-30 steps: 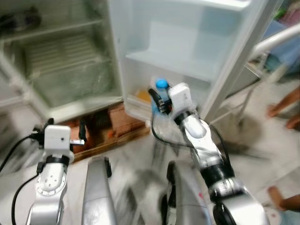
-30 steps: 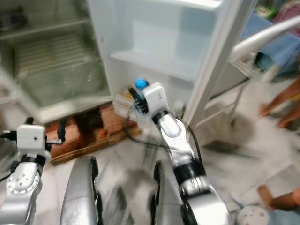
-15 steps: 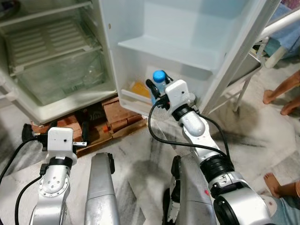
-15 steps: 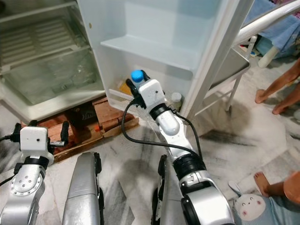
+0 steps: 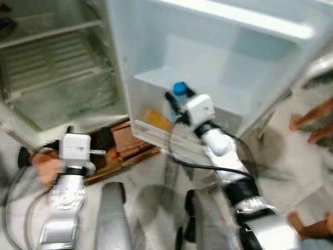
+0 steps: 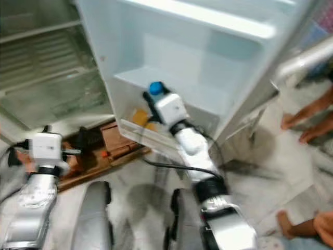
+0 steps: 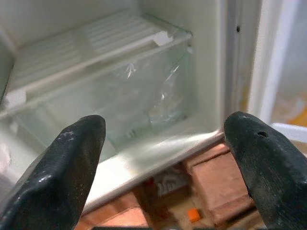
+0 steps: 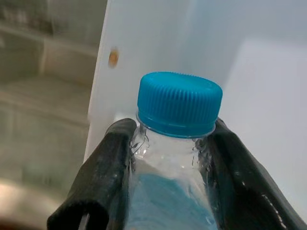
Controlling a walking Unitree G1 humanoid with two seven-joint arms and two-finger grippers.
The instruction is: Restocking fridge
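Clear bottle [image 8: 175, 158], blue cap, upright, at open fridge door [image 5: 218, 62]

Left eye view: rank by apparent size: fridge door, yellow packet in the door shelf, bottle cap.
1. fridge door, by far the largest
2. yellow packet
3. bottle cap, blue, on the bottle held by the right gripper

The frame is blurred; the last two look close.

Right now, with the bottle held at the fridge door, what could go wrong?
1. The right gripper grips the bottle only at its neck under the blue cap, so it may swing or slip.
2. The bottle is close to the door shelf; it could bump the shelf edge.
3. The eye views are blurred, so placing may be inaccurate.
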